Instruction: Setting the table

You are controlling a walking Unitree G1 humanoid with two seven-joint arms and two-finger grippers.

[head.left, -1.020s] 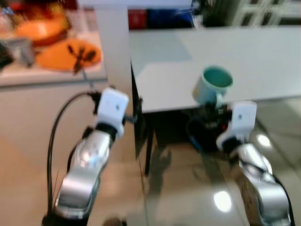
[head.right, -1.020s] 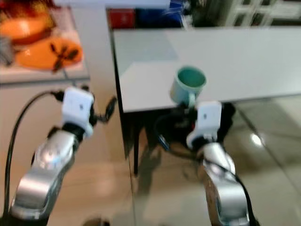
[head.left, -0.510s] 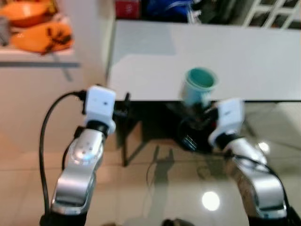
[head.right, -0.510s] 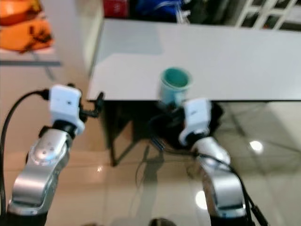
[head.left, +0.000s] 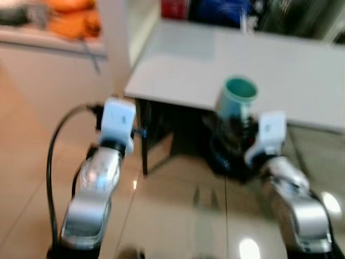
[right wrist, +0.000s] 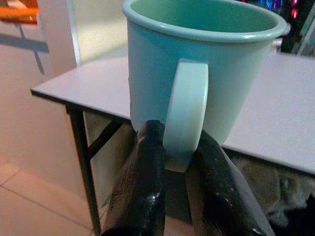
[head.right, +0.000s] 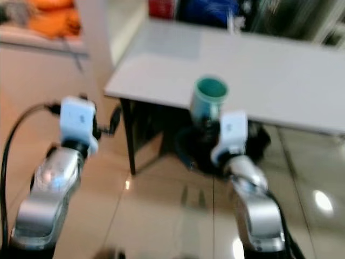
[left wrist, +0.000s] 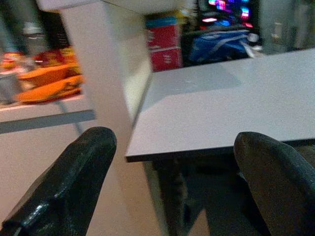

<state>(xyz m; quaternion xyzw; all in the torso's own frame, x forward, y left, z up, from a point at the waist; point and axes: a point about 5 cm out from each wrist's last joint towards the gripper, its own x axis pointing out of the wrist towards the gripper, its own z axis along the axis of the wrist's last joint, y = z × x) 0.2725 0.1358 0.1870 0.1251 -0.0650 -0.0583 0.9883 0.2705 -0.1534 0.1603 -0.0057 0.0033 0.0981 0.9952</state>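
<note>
Glossy beige floor tiles (head.left: 178,216) filled the foreground, and beyond them stood a plain white rectangular table (head.left: 302,70) on dark legs, its near corner toward the robot. Compared with a second earlier, the whole scene had swung: the table edge now ran on a slant across the head views, and the white counter (head.left: 48,43) with blurred orange dishes (head.left: 75,21) had slid up into the far left corner. That reads as camera movement, not movement of the furniture.

The right gripper (right wrist: 170,169) still pinched the handle of the pale teal enamel mug (head.left: 237,97), its two black fingers (right wrist: 142,187) closed on either side of the handle loop. The mug stayed upright, mouth up, held in the air just at the table's near edge, not resting on the top. Its place relative to the right arm matched the earlier pictures.

The left gripper (left wrist: 167,182) remained raised in front of the robot's left side, near the table corner, with its two black fingers (left wrist: 74,182) spread wide and nothing between them. Behind the table, red (left wrist: 165,44) and blue boxes (left wrist: 221,39) sat in the dim background.
</note>
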